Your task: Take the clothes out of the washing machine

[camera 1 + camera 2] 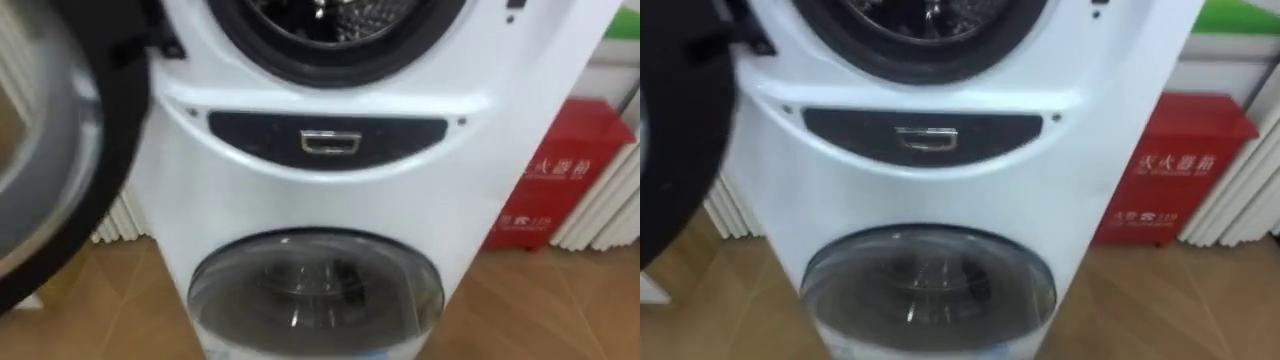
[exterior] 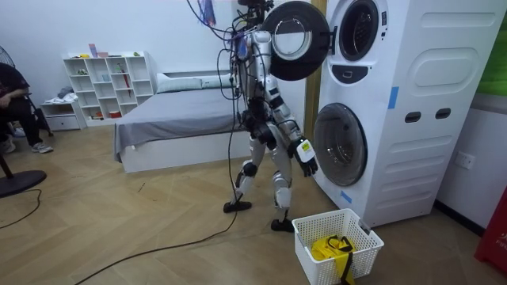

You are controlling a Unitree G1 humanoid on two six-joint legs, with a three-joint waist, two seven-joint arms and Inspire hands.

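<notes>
In the left eye view the head looks down the front of the stacked washing machine (image 1: pixel 330 200). The upper drum mouth (image 1: pixel 330 20) lies at the top edge, and its door (image 1: pixel 50 150) is swung wide open to the left. Only bare metal shows in the part of the drum that can be seen, so I cannot tell whether clothes remain inside. Below the mouth are a dark panel (image 1: pixel 400 135) and then the lower door (image 1: pixel 315 290), which is closed.

In the room view the robot stands upright on the wooden floor, close to the machine's front and facing it, under the open upper door. Its right hand (image 2: pixel 305 156) hangs low beside the lower door. It is fully open, and no cloth is seen hanging from it. A white basket (image 2: pixel 360 257) stands on the floor by the machine's near bottom corner, just beside the robot's feet. A yellow garment (image 2: pixel 323 249) lies in it with something dark. Behind the robot are a bed (image 2: pixel 182 119) and a white shelf (image 2: pixel 107 79). A person (image 2: pixel 12 95) sits at the view's left edge, away from the work.

The right eye view adds a red box (image 1: pixel 1170 170) on the floor to the machine's right.

As I judge it, the door is open and at least one piece has been moved to the basket. What is left is to check the drum and take out whatever remains.
</notes>
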